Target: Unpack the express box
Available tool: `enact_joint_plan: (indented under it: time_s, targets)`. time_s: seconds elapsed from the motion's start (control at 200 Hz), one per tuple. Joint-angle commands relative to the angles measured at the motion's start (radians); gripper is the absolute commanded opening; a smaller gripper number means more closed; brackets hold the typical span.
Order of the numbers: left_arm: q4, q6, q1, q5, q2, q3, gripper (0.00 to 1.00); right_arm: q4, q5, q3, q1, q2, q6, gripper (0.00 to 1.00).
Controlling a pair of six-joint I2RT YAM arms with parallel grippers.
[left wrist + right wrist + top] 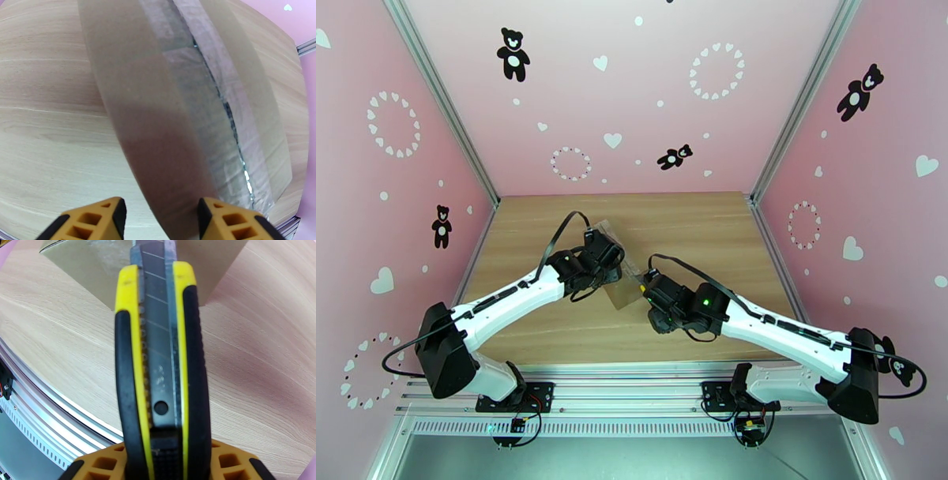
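The express box (158, 118) is a brown carton lying on the wooden table (695, 229), with clear shiny tape (221, 102) along its top seam. My left gripper (162, 221) stands open astride the box's near end; the right finger (229, 221) touches the cardboard and the left finger (98, 221) is apart from it. My right gripper (166, 463) is shut on a yellow-and-black utility knife (158, 358) whose segmented blade points at the box (98, 275). From above, the two grippers (604, 260) (652, 294) are apart, with much of the box (618, 294) showing between them.
Pink walls with bear and heart stickers close the table in on three sides. An aluminium rail (39, 405) runs along the near edge by the arm bases. Bare wood lies to the left (47, 118) and right (268, 358) of the box.
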Motion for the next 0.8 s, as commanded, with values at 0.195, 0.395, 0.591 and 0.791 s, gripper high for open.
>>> enact_joint_plan:
  time_s: [0.195, 0.395, 0.591, 0.791]
  targets:
    - [0.013, 0.003, 0.01, 0.014, -0.002, -0.024, 0.54, 0.002, 0.051, 0.038, -0.003, -0.005, 0.003, 0.0]
    - [0.031, -0.013, 0.01, 0.028, -0.008, -0.034, 0.54, 0.035, 0.012, 0.052, -0.004, 0.01, -0.005, 0.0]
    - [0.039, -0.017, 0.009, 0.031, -0.017, -0.03, 0.55, 0.032, 0.0, 0.06, -0.002, 0.042, -0.014, 0.0]
    - [0.026, -0.011, 0.009, 0.02, -0.038, -0.011, 0.54, 0.021, 0.013, 0.063, 0.001, 0.047, -0.018, 0.0]
